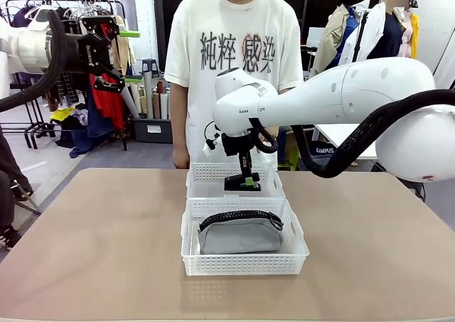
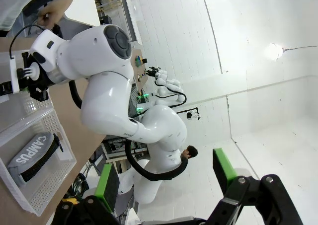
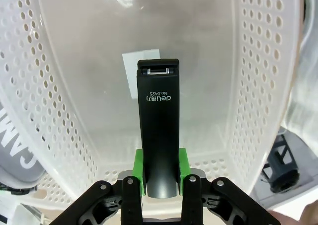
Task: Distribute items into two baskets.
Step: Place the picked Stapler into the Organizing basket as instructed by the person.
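R gripper [image 3: 160,183] clamps stapler [image 3: 158,135] by rear end, long axis roughly level in far basket [image 1: 202,173], a little above floor. L gripper [image 2: 166,178] open, well away.

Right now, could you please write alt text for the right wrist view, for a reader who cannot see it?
The right gripper is shut on a black stapler, held above the floor of a white perforated basket with a small white label. A grey pouch shows at the left edge.

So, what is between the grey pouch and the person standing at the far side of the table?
In the front view, the second basket lies between the grey pouch and the person. The right end effector holds the black stapler inside it.
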Robot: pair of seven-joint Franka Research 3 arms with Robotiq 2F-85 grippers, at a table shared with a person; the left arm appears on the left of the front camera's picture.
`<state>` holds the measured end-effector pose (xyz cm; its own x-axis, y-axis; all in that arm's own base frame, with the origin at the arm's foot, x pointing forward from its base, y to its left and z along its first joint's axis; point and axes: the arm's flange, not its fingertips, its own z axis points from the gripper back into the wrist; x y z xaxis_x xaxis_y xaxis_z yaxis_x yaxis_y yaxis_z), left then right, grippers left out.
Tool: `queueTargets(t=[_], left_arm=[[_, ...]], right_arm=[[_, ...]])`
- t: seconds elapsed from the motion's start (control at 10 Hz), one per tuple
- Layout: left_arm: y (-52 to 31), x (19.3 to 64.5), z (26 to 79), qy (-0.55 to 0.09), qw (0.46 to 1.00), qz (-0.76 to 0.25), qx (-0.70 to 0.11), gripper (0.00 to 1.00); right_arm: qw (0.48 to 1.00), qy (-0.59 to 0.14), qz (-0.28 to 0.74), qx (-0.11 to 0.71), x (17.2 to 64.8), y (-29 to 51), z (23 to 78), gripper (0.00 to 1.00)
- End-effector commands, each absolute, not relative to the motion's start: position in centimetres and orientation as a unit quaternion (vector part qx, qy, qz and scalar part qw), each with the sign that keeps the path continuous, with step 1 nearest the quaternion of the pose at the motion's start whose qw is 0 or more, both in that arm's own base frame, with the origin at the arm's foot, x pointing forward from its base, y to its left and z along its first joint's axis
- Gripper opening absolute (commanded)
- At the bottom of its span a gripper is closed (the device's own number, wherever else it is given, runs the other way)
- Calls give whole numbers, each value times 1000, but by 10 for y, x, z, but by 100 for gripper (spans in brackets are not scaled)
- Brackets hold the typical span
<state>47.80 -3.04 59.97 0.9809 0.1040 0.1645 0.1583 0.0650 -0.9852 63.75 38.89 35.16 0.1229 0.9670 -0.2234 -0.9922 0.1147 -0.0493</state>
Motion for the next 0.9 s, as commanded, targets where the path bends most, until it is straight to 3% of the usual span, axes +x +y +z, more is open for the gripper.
queueTargets(t=[0.0, 0.8], left_arm=[[-30, 477, 602, -100, 723, -18, -683, 100], [-30, 477, 602, -100, 723, -18, -683, 100]], right_arm=[[728, 67, 678, -79, 650, 398, 347, 0], [729, 88, 676, -68, 658, 401, 331, 0]])
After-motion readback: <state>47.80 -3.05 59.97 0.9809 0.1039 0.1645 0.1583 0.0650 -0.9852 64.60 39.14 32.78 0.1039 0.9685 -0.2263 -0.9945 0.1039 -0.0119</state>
